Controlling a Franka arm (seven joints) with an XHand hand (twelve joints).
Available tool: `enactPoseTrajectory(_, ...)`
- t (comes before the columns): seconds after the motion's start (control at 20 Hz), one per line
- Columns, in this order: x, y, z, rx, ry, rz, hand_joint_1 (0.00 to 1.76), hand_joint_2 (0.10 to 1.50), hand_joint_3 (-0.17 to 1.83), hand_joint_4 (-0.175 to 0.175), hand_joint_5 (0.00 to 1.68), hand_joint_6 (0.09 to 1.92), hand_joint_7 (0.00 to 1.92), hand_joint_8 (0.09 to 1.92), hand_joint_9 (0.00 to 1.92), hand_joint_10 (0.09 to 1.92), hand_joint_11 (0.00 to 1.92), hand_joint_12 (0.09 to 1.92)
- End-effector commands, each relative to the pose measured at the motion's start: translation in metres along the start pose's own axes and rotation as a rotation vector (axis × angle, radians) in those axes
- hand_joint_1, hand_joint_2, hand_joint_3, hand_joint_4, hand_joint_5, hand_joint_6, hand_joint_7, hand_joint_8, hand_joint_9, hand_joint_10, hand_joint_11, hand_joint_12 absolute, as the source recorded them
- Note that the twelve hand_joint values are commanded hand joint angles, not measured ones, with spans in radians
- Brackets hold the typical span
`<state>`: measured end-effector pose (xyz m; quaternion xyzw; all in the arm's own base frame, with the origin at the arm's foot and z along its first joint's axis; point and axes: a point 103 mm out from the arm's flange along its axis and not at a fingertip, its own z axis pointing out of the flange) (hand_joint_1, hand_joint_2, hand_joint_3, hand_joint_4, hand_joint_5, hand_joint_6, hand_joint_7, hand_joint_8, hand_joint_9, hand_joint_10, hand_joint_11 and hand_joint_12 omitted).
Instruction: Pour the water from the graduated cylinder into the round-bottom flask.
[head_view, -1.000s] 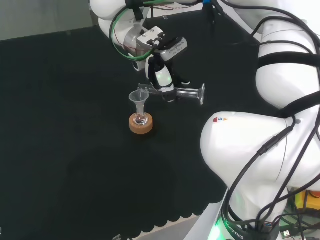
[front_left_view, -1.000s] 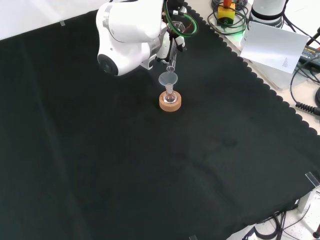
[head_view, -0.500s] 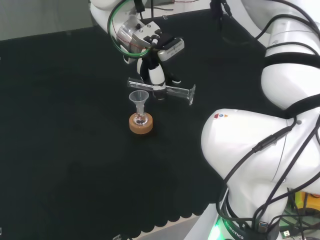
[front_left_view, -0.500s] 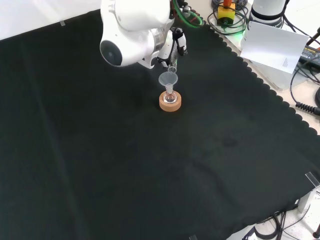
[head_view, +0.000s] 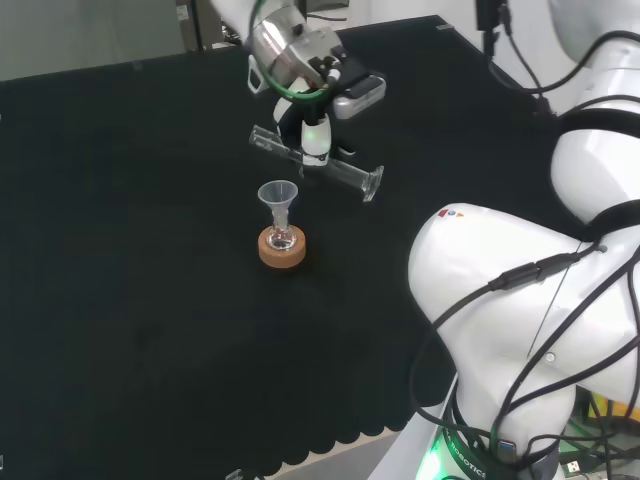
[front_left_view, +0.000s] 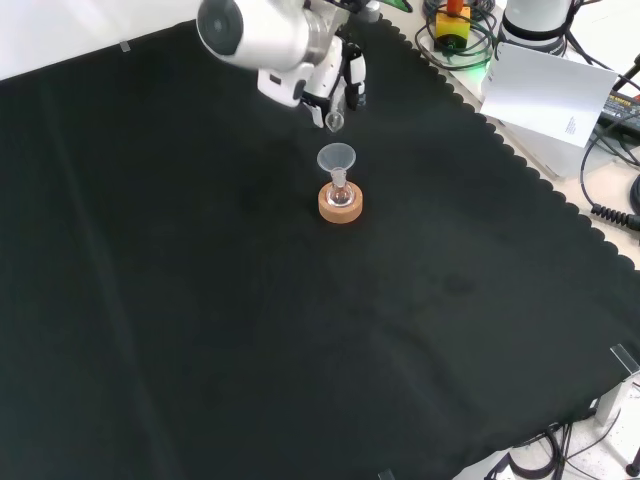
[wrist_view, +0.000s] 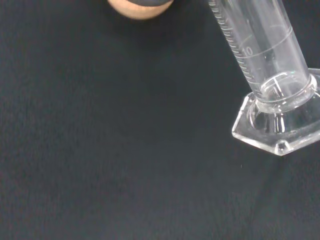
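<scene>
In the wrist view the graduated cylinder (wrist_view: 260, 55) is cut off by the picture's edge, so its mouth is not visible. The cork stand (wrist_view: 140, 6) is also cut there. In the head view the round-bottom flask (head_view: 283, 240) is too small to tell its water level.

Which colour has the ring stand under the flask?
The cork ring is light tan brown, best seen in the front view.

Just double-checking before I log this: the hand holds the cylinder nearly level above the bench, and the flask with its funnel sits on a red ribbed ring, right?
Not quite: the flask sits on a cork ring, as the head view shows. The rest holds: the hand holds the cylinder nearly level above the bench, and the funnel is in the flask.
</scene>
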<state>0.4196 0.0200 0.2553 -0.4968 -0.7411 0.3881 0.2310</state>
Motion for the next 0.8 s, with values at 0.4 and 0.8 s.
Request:
enactPoseTrajectory(0.4,-0.063,-0.005,0.017,-0.436,0.191,-0.166,1.11,1.16,0.00,-0.110,0.91,1.11,1.27,0.34,1.49,0.09,1.40,0.68)
enactPoseTrajectory(0.8,-0.080,0.008,0.013,-0.568,0.244,-0.238,1.11,1.16,0.00,-0.110,0.91,1.11,1.27,0.34,1.49,0.09,1.40,0.68)
